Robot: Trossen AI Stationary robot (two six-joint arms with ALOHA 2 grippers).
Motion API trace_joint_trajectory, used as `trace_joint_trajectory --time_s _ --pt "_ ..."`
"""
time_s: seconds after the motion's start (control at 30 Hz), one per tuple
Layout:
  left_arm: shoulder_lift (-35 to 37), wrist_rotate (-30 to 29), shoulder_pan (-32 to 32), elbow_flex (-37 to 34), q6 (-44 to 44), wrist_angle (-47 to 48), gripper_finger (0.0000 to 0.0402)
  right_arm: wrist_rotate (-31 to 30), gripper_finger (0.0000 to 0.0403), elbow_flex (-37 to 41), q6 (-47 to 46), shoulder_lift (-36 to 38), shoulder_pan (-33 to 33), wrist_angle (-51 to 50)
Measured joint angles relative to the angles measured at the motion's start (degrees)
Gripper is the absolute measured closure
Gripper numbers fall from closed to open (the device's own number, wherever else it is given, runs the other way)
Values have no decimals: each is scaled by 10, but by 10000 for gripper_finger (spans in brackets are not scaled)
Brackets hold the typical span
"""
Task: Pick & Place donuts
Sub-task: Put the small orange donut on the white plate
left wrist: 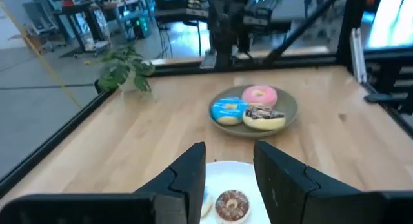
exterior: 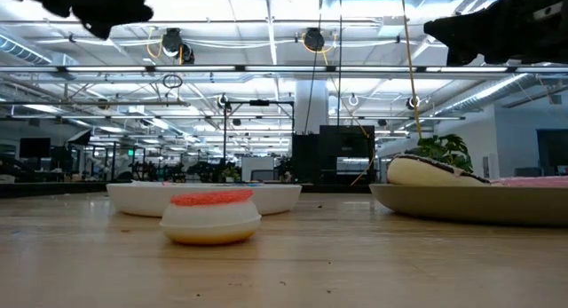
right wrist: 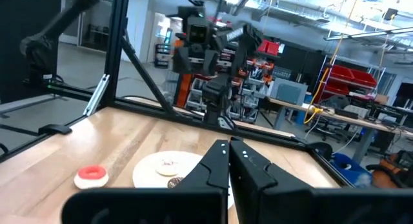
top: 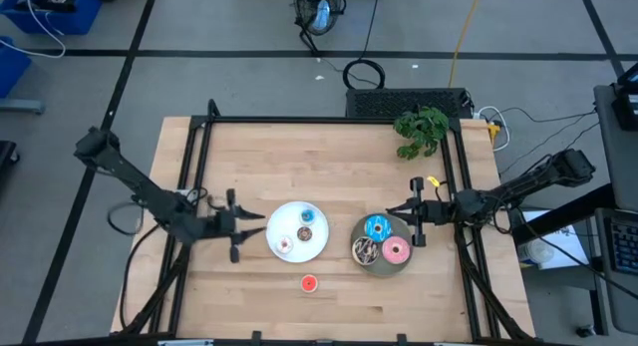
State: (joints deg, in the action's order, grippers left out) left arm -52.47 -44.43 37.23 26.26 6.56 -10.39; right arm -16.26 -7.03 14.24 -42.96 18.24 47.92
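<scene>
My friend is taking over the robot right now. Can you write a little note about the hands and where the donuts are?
Left gripper: open, empty, beside the white plate.
Right gripper: shut, empty, beside the grey plate.
Done: blue donut, pink donut and dark donut on the grey plate; three tiny donuts on the white plate.
Left: red donut sits alone on the table.

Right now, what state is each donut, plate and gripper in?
Left gripper: open, empty, beside the white round plate.
Right gripper: shut, empty, beside the grey round plate.
Red-iced small donut: alone on the wooden table.
Blue, pink and dark sprinkled donuts: on grey plate.
Tiny donuts: on white plate.
</scene>
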Motion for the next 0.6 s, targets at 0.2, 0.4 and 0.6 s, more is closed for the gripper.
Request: trace_joint_trajectory --time_s 0.2,0.4,0.6 --pt "-207 58 0 166 10 69 268 31 403 0 0 0 0 7" --pt "-354 84 0 341 74 222 267 45 403 0 0 0 0 22" --pt "-474 179 4 473 87 323 257 45 403 0 -12 0 0 24"
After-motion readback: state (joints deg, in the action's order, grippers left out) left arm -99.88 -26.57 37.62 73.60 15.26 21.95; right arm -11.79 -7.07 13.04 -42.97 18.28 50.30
